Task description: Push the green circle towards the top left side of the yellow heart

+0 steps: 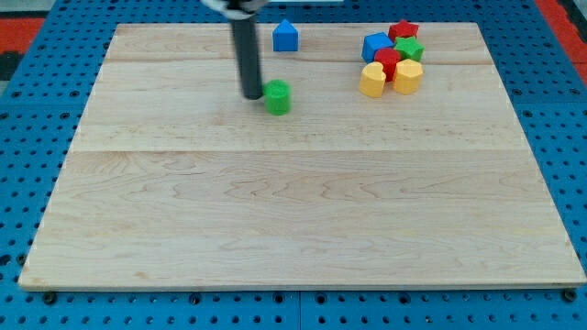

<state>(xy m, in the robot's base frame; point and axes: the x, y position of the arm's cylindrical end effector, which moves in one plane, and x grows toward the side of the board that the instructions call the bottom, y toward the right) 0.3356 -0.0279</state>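
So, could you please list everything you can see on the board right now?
green circle: one, green, upper middle of the board.
blue block: one, blue, house-like shape, near the view's top, above the green circle.
cluster at the view's top right, packed together: blue block, red star, green star, red block, yellow heart, yellow block.
wooden board: one, pale wood, on a blue pegboard.
my tip: one, dark rod, just left of the green circle.
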